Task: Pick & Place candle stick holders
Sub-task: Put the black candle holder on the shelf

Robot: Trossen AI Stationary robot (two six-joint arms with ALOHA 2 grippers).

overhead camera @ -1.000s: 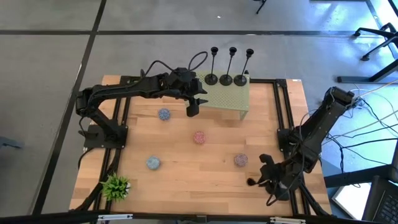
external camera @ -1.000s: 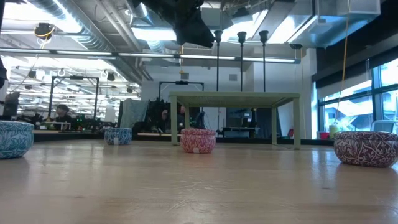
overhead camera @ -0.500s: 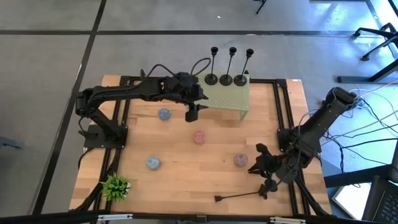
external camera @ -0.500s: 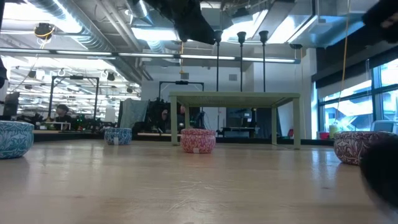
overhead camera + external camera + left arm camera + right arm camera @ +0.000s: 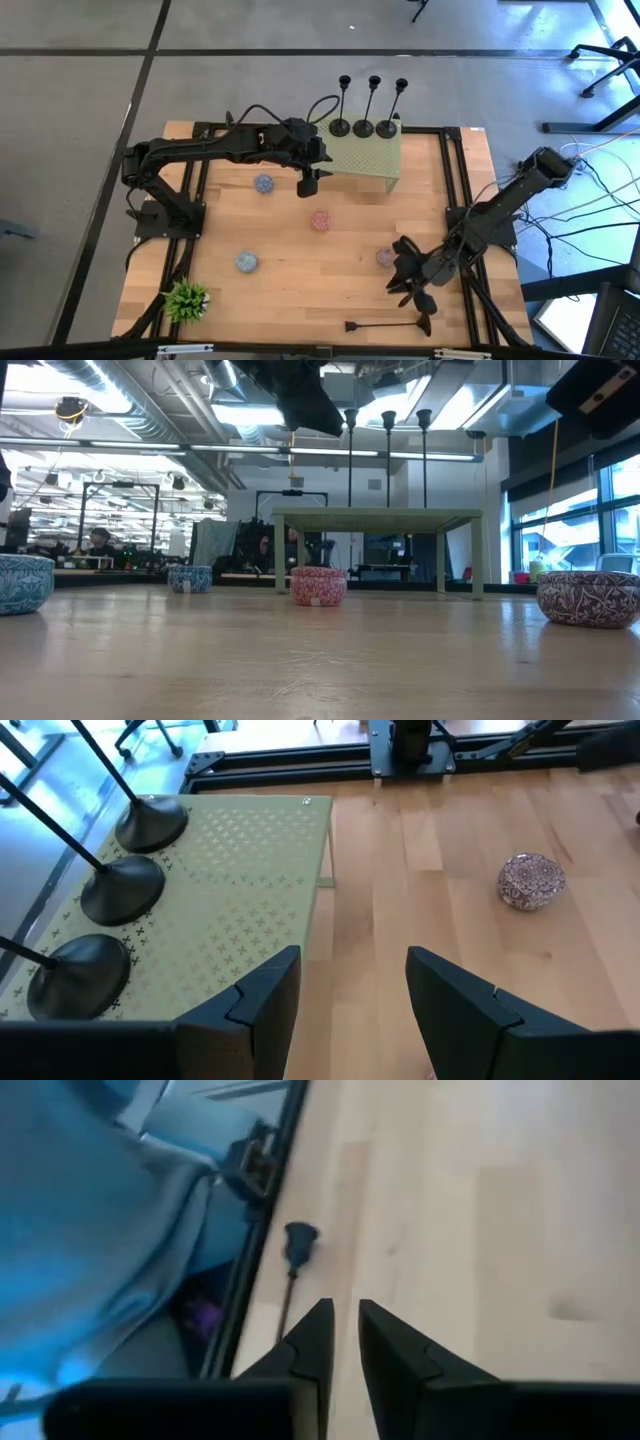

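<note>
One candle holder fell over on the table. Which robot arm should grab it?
Probably the right. The fallen candle stick holder lies near the table's front edge, just beside the right gripper. The left gripper hangs far off, by the green stand.

three holders (image 5: 364, 127) on stand (image 5: 366, 158), fourth (image 5: 382, 325) lying front

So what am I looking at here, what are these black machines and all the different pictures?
Two robot arms at a wooden table. One camera looks straight down, one sits at table level, and one rides on each wrist. The left gripper, open and empty, hangs by a small green stand where three candle stick holders stand upright. A fourth holder lies flat near the front edge, beside the right gripper, which holds nothing. Small patterned bowls and a little green plant also sit on the table.
</note>
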